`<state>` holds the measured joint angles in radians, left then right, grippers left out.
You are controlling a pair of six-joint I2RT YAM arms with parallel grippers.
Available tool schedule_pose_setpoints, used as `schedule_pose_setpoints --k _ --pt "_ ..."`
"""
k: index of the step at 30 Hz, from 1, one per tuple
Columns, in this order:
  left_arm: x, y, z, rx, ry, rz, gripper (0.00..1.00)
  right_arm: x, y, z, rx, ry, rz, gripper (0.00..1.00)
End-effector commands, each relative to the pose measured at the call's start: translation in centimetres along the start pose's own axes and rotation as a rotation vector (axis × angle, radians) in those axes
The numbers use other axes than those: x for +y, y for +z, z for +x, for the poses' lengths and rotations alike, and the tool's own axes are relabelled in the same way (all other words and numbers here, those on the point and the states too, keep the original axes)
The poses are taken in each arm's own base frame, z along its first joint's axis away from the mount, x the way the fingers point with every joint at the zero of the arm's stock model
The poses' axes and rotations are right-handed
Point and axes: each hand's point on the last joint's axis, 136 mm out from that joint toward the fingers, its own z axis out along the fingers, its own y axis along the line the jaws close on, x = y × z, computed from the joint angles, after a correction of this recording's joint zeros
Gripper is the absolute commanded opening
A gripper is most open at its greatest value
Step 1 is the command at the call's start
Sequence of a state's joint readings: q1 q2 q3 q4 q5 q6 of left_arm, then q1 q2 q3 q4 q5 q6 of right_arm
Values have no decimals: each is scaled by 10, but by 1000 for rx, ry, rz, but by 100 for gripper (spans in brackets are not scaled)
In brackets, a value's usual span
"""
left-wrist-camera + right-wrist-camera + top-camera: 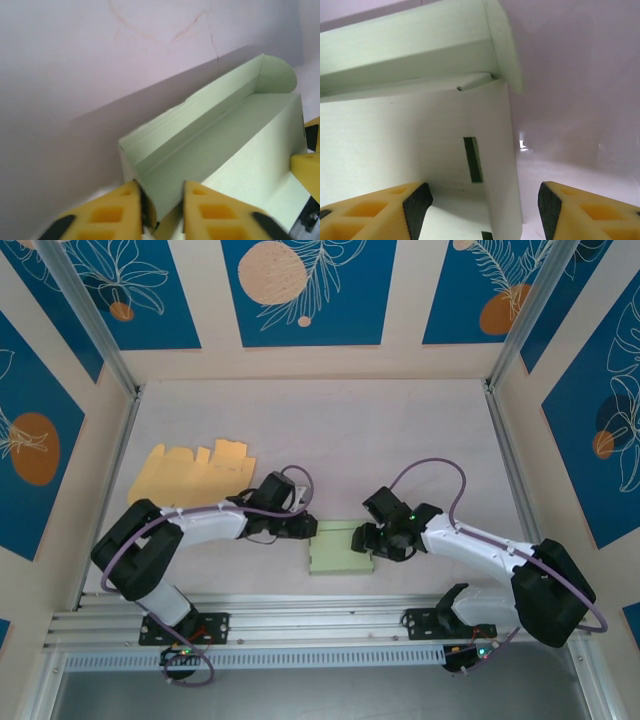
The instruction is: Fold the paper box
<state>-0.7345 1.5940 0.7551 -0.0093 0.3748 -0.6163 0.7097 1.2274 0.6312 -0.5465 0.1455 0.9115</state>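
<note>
One pale green paper box (340,547), partly folded, lies on the counter (330,430) near its front edge, between two claws. Left claw (162,196) clenched on the box's end wall. Right claw (483,194) released, straddling the opposite end. One lot of flat yellow cardboard (195,472) lies well to the left, sheet count unclear.

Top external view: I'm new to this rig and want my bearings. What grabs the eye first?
A pale green box sits half-formed at the near middle of the table. The left claw pinches one box wall, while the right claw stands open astride its other end. A flat yellow cardboard cutout lies apart at the left.
</note>
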Motion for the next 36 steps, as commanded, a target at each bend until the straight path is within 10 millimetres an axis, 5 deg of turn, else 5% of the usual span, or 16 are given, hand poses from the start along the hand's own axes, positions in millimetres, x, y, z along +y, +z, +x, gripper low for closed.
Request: schedule_pose_setpoints --k 1,4,10,13,16,22,29,36 --pt "-2 -1 -12 -49 78 -24 11 6 8 -17 -65 -7 -42 64" --pt "-7 -7 -37 -152 134 -28 0 13 3 -32 -106 -16 -74 64" --pt "4 -17 -84 -290 162 -62 0 19 -4 -65 -149 16 -167 67" --pt "3 -23 -94 -292 166 -65 16 20 -11 -71 -145 35 -201 68" --pt "-1 -31 -93 -278 171 -76 36 17 -22 -70 -159 36 -201 73" --pt "5 -40 -83 -260 153 -111 60 7 -35 -67 -171 66 -246 78" --pt "16 -32 -50 -132 107 -112 62 -1 -29 -68 -140 126 -319 75" --pt "24 -11 -33 -68 63 -71 59 -9 -23 -94 -151 139 -268 62"
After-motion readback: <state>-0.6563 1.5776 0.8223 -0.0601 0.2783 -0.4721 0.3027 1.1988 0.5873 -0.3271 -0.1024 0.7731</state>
